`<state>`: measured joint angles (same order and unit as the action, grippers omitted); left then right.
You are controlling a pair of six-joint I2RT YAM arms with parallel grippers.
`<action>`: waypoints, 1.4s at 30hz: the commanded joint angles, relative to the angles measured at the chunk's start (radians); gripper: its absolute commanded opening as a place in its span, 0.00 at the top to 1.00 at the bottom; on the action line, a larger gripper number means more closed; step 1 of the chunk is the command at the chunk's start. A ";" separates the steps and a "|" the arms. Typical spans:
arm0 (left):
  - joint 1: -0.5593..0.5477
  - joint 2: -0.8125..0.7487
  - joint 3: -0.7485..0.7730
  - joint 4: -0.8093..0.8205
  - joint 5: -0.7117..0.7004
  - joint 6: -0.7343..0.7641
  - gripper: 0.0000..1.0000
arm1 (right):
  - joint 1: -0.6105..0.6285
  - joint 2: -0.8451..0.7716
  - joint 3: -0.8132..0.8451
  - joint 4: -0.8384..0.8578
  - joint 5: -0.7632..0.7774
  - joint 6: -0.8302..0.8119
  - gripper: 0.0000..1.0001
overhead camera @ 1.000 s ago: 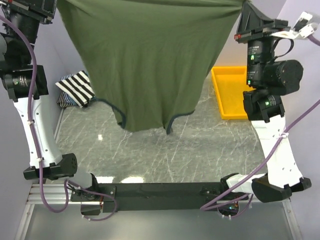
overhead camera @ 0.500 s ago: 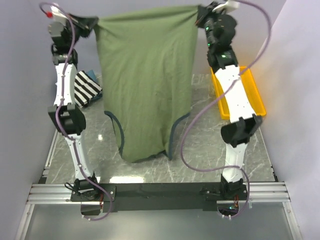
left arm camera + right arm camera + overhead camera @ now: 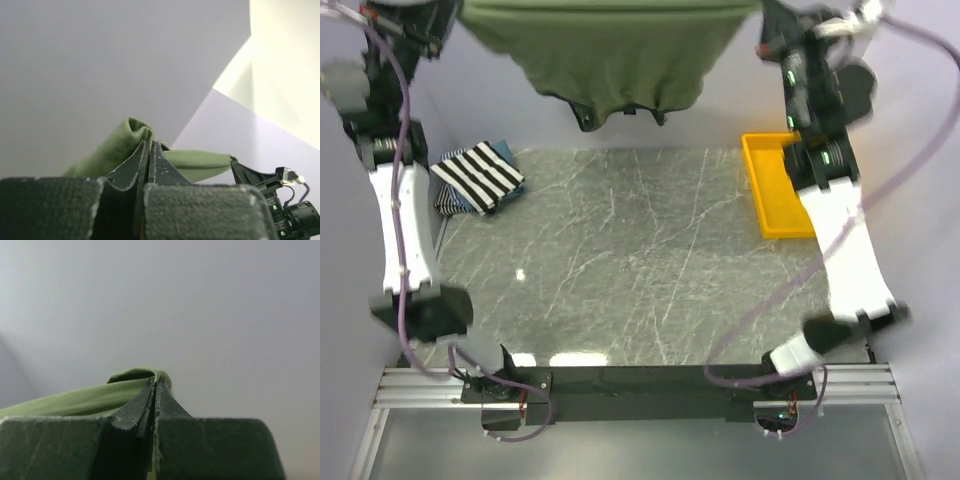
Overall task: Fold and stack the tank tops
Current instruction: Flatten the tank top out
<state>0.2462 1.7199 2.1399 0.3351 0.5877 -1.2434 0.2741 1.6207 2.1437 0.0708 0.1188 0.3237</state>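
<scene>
The olive-green tank top (image 3: 610, 50) hangs stretched between both raised grippers at the far edge, its navy-trimmed end (image 3: 588, 112) dangling above the table's back. My left gripper (image 3: 450, 14) is shut on its left corner, and the wrist view shows green cloth (image 3: 117, 150) pinched at the tips (image 3: 149, 145). My right gripper (image 3: 766, 18) is shut on the other corner, with the hem (image 3: 75, 400) running into its tips (image 3: 156, 382). A folded black-and-white striped tank top (image 3: 478, 177) lies at the far left on a bluish one (image 3: 504, 151).
A yellow plastic tray (image 3: 772, 190) stands at the far right of the marble table (image 3: 640, 270), beside the right arm. Grey walls close in the back and both sides. The arm bases sit on the black rail (image 3: 640, 385) at the near edge.
Both arms have swung the green tank top toward the back wall. Its lower end, which hung low over the table's middle, now dangles at the far edge.
</scene>
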 commanded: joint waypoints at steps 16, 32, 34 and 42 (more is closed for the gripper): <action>-0.237 -0.802 -1.732 -0.332 -0.359 0.110 1.00 | 0.013 -0.754 -1.760 0.092 -0.064 0.535 1.00; -0.237 -0.976 -1.733 -0.826 -0.496 0.140 0.96 | 0.129 -1.114 -2.009 -0.209 -0.096 0.684 0.86; -0.239 -0.988 -1.727 -0.843 -0.488 0.160 0.87 | 0.151 -1.186 -2.013 -0.255 -0.078 0.683 0.72; -0.240 -1.043 -1.675 -0.939 -0.422 0.183 0.42 | 0.200 -1.329 -1.918 -0.414 -0.002 0.629 0.46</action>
<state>0.0055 0.7036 0.3916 -0.5533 0.1390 -1.0874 0.4641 0.3111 0.1574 -0.2829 0.0532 0.9833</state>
